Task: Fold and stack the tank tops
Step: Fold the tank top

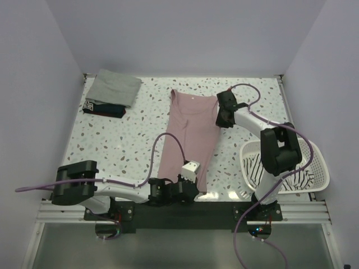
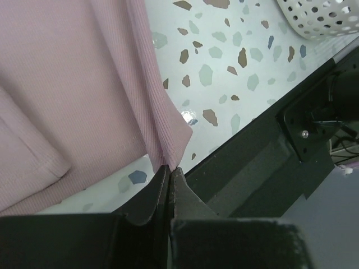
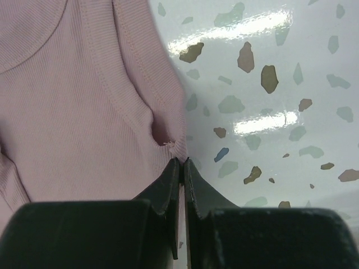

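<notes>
The dusty pink tank top point(image 1: 188, 134) lies lengthwise down the middle of the table, not yet folded narrow. My left gripper point(image 1: 193, 188) is shut on its near right corner point(image 2: 171, 147) by the table's front edge. My right gripper point(image 1: 221, 119) is shut on its far right edge, at the armhole point(image 3: 178, 140). The grey-green tank top point(image 1: 115, 87) lies folded on the dark navy one point(image 1: 105, 109) at the far left. The white black-striped tank top point(image 1: 280, 172) lies in the basket.
The white slotted basket point(image 1: 320, 165) stands at the right, close behind my right arm's base; its rim shows in the left wrist view point(image 2: 320, 19). The black mounting rail point(image 1: 179, 212) runs along the front edge. Grey walls enclose the table.
</notes>
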Tool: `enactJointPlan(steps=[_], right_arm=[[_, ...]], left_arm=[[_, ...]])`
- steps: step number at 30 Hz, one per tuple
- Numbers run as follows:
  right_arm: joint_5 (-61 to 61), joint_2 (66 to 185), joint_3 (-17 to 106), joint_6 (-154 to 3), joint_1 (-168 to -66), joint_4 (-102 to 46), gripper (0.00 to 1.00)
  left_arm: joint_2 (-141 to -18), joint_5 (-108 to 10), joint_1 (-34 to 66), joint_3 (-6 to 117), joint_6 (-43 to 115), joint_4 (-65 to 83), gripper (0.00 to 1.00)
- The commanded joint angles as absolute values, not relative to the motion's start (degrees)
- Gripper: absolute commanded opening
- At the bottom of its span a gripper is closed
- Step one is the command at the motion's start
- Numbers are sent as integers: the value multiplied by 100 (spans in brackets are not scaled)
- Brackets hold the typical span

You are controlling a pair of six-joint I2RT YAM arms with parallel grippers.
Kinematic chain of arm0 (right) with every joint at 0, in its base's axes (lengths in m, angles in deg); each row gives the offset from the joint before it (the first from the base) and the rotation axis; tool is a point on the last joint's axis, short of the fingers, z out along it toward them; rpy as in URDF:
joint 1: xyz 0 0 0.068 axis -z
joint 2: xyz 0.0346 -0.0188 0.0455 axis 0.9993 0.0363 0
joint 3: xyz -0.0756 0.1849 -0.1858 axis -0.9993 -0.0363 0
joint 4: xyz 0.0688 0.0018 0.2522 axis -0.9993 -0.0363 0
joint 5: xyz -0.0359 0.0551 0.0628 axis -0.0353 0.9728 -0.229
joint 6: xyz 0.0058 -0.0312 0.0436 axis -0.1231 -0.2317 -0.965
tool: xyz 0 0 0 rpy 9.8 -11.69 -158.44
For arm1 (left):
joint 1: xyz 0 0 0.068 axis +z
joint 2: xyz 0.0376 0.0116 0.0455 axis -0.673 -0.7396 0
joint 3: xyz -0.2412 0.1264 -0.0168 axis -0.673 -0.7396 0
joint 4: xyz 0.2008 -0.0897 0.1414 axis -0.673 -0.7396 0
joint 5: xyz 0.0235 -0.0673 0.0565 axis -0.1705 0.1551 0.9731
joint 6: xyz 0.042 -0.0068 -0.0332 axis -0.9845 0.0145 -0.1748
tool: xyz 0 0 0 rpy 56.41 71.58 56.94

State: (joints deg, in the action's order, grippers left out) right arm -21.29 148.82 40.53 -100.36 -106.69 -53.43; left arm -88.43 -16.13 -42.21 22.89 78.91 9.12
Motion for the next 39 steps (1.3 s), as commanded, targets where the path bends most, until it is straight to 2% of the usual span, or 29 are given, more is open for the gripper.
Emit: enactJointPlan(steps=[1, 9, 17, 26, 39], right_arm=[[-2100, 14863, 4346, -10220, -10734, -5239, 0], [-2109, 15495, 5199, -10449, -11112, -5406, 0], [-2346, 16084, 5981, -10607, -11578, -5485, 0], [-2469, 16612, 6605, -10678, -11921, -5591, 0], [-2610, 17034, 7001, -10616, -12114, -5784, 0]], left_arm=[[-8330, -1388, -4287, 2007, 8334, 1193, 0], [-7810, -1151, -4278, 1663, 8826, 711, 0], [-7696, -948, -4260, 1724, 9546, -747, 0], [-7625, -860, -4269, 1803, 9899, -1680, 0], [-7810, -1053, -4216, 1795, 9741, -1584, 0]])
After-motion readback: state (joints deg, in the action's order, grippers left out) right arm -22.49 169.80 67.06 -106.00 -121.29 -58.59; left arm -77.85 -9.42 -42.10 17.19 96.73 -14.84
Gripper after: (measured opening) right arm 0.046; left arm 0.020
